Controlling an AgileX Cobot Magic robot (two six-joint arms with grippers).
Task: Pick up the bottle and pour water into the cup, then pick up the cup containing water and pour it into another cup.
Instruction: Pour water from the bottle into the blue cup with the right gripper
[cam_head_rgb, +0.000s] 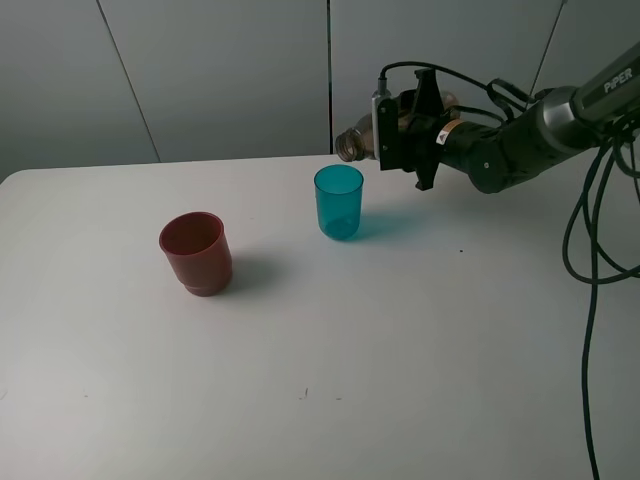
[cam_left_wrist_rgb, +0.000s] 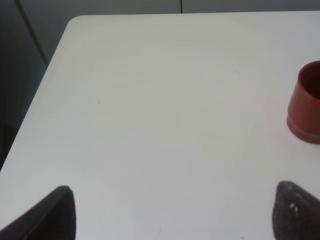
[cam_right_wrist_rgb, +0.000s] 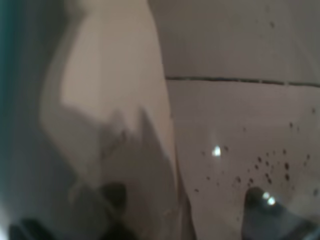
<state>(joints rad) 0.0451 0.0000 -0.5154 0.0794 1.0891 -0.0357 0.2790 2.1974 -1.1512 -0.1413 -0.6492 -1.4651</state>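
In the high view my right gripper (cam_head_rgb: 404, 134) is clenched around the bottle (cam_head_rgb: 352, 143), which lies tipped almost flat. Its open neck hangs just above and slightly behind the cup (cam_head_rgb: 339, 201), a little toward my right side of the cup's rim. The cup stands upright on the table (cam_head_rgb: 420, 350). The other cup (cam_head_rgb: 196, 252) sits well apart from the cup, toward my left and nearer the camera. I judge this to be the first pour, though I can see no stream and cannot tell any water level in the cup

In the left wrist view my left gripper (cam_left_wrist_rgb: 175, 220) is released, jaws wide apart over bare table (cam_left_wrist_rgb: 150, 100), with only the red cup (cam_left_wrist_rgb: 307, 105) showing at the edge. The teal cup is out of this view

In the right wrist view the bottle (cam_right_wrist_rgb: 225, 160) fills the blurred frame, with droplets on its wall. A teal strip at one edge may be the cup

Next I should hold the neck over the cup's mouth, tilt gently, then right the bottle
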